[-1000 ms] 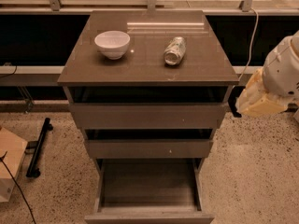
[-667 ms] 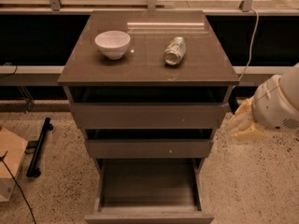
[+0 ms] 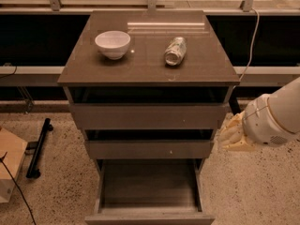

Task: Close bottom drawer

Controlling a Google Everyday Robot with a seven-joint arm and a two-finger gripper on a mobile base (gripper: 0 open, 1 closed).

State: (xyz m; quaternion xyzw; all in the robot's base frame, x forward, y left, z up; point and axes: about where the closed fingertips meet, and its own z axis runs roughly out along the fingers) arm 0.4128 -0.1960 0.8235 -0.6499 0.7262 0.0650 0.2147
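Hand (image 3: 236, 136) positioned right of, above bottom drawer (image 3: 149, 191); grip state not discernible; drawer pulled out.

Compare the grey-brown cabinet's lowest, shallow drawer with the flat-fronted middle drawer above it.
The bottom drawer is pulled far out, its bare inside showing; the middle drawer shows only its front panel. The middle drawer's front bears a tiny pale speck; the bottom drawer's front looks plain. Both are grey-brown and handle-less. The pale gripper hangs right of the cabinet, level with the middle drawer.
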